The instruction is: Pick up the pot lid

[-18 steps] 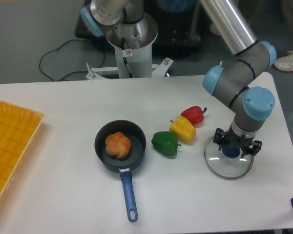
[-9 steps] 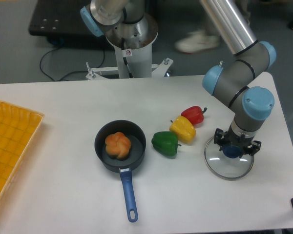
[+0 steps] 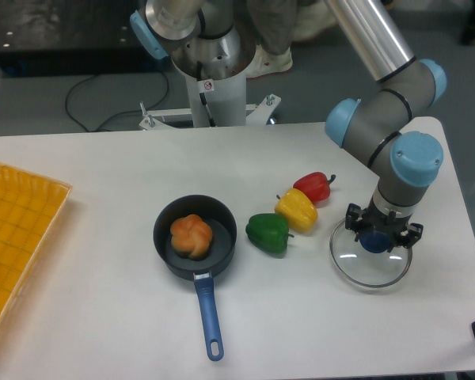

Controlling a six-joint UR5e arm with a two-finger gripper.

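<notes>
1. Both the pot lid (image 3: 370,267) and the pincer (image 3: 383,226) have edged upward since half a second ago, and the glass now looks slightly tipped.
2. From where I stand, the lid is well to the right of the black pan (image 3: 169,259), beyond the green pepper (image 3: 267,233).
3. The pincer seems to be pinching the lid by its blue knob (image 3: 375,242).
4. I'd keep that squeeze firm, lift slowly and straight up, and let any swing settle before travelling towards the pan.
</notes>
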